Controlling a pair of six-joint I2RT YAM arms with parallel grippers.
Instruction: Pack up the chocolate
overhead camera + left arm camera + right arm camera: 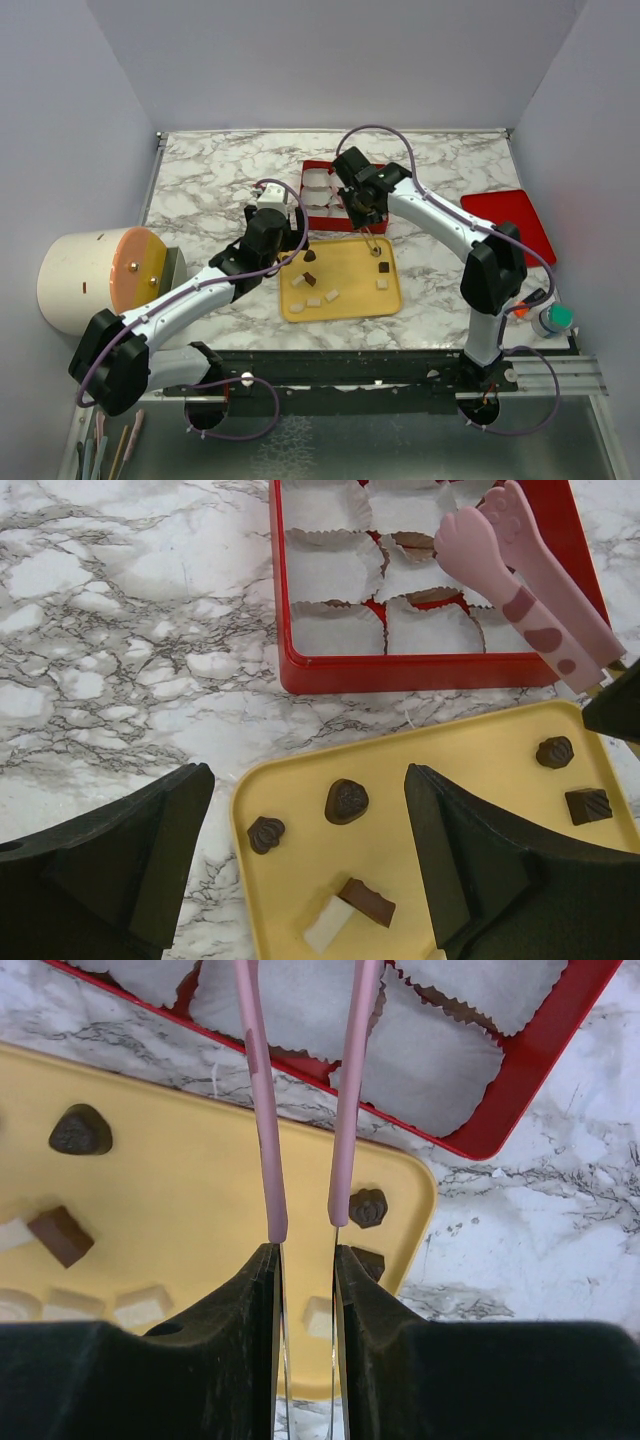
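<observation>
Right gripper [305, 1260] pinches the pink tongs [530, 590], tips over the red box [420, 672]; left gripper [305, 775] hangs wide above the yellow tray [470, 745] where the chocolate [346, 800] lies. Best lower the tongs squarely astride one piece, squeezing gently

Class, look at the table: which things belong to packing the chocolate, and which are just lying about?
For the job: chocolates, yellow tray, red box, paper cups, pink tongs in the right pincer.

Lying about: red lid (unused for now), round tub, green-capped bottle.
</observation>
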